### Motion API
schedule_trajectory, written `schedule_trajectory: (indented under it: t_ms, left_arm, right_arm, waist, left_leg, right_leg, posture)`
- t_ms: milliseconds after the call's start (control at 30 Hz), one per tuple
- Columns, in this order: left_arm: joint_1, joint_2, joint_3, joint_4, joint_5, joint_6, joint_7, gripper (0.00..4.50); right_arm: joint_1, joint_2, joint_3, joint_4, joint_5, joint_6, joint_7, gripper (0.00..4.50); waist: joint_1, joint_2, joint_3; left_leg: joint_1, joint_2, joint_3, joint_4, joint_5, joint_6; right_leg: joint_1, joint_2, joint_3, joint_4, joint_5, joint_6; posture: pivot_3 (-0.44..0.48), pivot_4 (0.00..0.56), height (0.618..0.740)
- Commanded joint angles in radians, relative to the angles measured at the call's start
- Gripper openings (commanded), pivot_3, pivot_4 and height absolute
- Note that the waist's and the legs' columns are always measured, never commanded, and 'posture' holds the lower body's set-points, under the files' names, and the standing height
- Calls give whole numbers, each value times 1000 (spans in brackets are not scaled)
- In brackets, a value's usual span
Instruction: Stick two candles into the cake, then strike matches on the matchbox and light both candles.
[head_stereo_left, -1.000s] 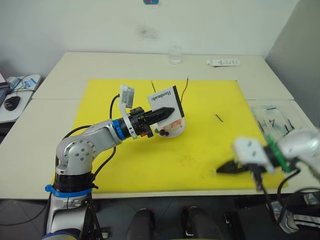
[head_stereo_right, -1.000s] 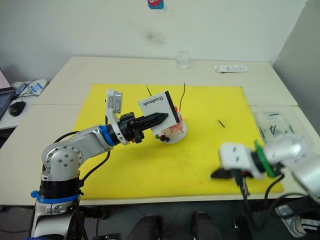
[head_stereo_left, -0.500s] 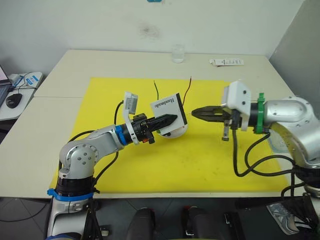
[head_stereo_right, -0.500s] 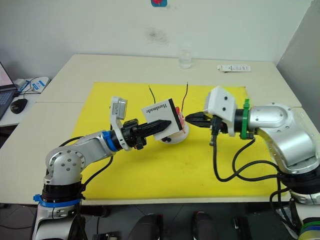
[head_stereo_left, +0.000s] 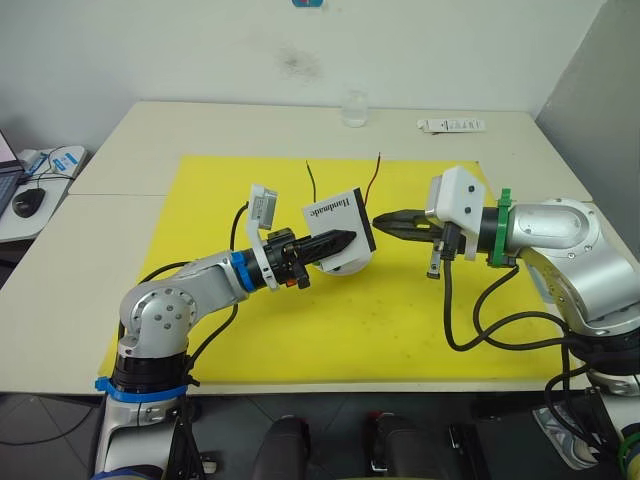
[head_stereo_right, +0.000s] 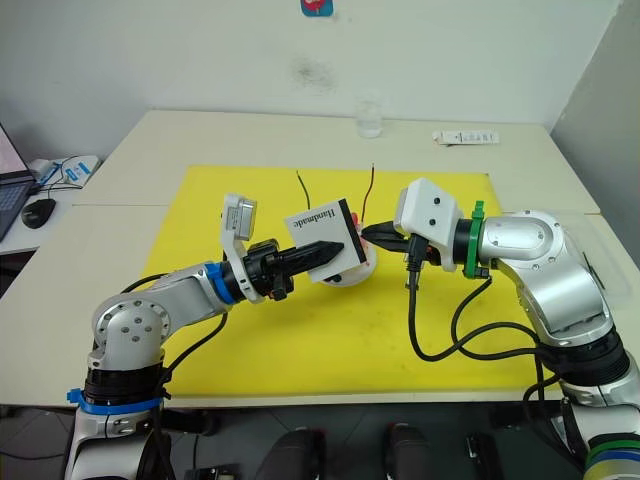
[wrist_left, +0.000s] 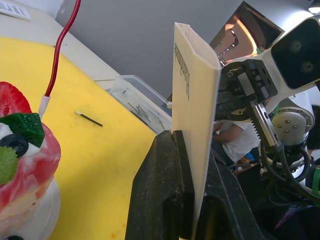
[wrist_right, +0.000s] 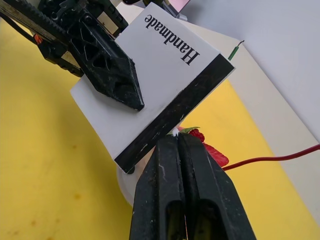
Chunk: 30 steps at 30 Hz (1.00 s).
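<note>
My left gripper (head_stereo_left: 345, 238) is shut on the white matchbox (head_stereo_left: 335, 212), holding it upright above the yellow mat with its "Handmade" face (wrist_right: 155, 85) and black strip turned toward the right arm. Behind and under the box sits the pink cake (wrist_left: 20, 145) on its white plate (head_stereo_left: 352, 264). A red candle (head_stereo_left: 375, 175) and a green candle (head_stereo_left: 312, 180) stand up out of the cake. My right gripper (head_stereo_left: 380, 221) is shut, its tip (wrist_right: 177, 140) against the black strip. Whether a match is pinched in it is hidden.
One loose match (wrist_left: 90, 119) lies on the yellow mat (head_stereo_left: 330, 320) behind the right arm. A clear tray with several matches (wrist_left: 137, 97) sits at the table's right side. A glass (head_stereo_left: 351, 108) and a white tube (head_stereo_left: 450, 125) stand at the far edge.
My right arm swung up from the front right of the table toward the middle, and its shut tip has reached the matchbox's strip. The left arm kept holding the box.
</note>
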Motion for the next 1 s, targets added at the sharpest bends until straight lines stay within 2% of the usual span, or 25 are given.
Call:
schedule_trajectory:
  t_ms: [33, 333, 1000]
  left_arm:
    - [-15, 6, 18, -26, -18, -1, -3, 0]
    - [-9, 23, 6, -6, 10, -6, -17, 0]
    - [-17, 14, 8, -12, 13, -8, -24, 0]
  right_arm:
    - [-13, -1, -18, -16, 0, -22, 5, 57]
    - [-51, 18, -43, -1, 0, -50, -10, 57]
    - [-28, 51, 14, 18, -47, -80, -12, 57]
  waist:
    - [0, 0, 0]
    - [0, 0, 0]
    - [0, 0, 0]
  left_leg:
    - [0, 0, 0, 0, 0, 0]
    - [0, 0, 0, 0, 0, 0]
    - [0, 0, 0, 0, 0, 0]
  right_leg:
    - [0, 0, 0, 0, 0, 0]
    - [0, 0, 0, 0, 0, 0]
    - [0, 0, 0, 0, 0, 0]
  posture:
    - [0, 150, 740]
    - [0, 150, 740]
    - [0, 150, 740]
